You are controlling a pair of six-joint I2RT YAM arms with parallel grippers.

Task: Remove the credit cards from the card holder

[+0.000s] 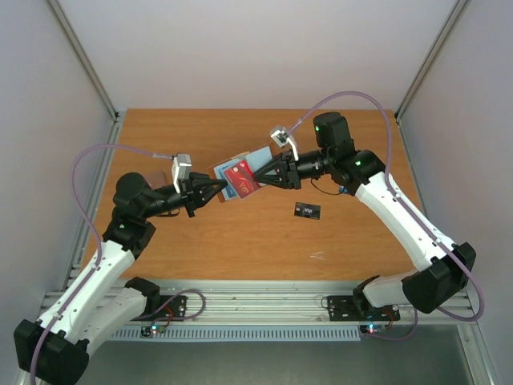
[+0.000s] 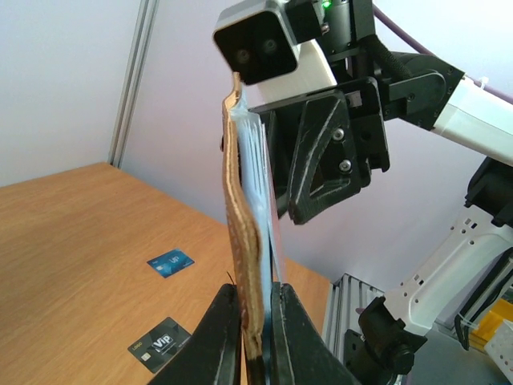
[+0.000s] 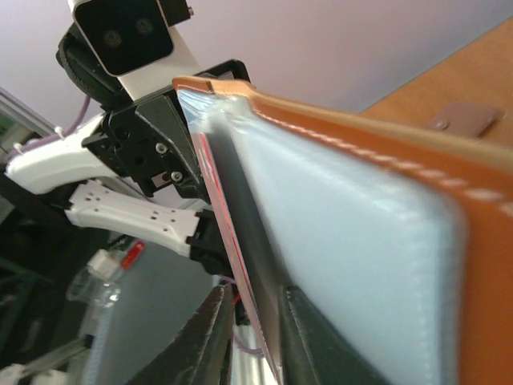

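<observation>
Card holder point(image 1: 228, 168) is off the desk point(image 1: 200, 241), in the air at the centre of the top view between the two arms, pale blue lining showing. Soft leather bifold, light. Judged likely to flex and swing if pulled from one side only, so it needs a firm pinch on the leather edge, away from the pockets

Red card point(image 1: 240, 181): thin, stiff, smooth plastic, probably slippery. Best taken by its exposed end and drawn straight along the pocket, no twisting

Left fingers point(image 2: 218, 341): closed down to the thickness of the holder, clamping its lower edge at bottom centre of the left wrist view. Leather bows slightly above the grip

Right fingers point(image 3: 317, 341): nearly closed, closing on the thin edge of the red card at lower centre of the right wrist view. Card lies against the lining; how deep it sits in the pocket cannot be told

Black card point(image 1: 308, 210) lies flat on the desk right of centre; blue card point(image 2: 170, 261) lies beyond it in the left wrist view. Both are out of the holder

Judgement: red card is the last one. Main risk is the holder slipping from the left pinch under the pull
</observation>
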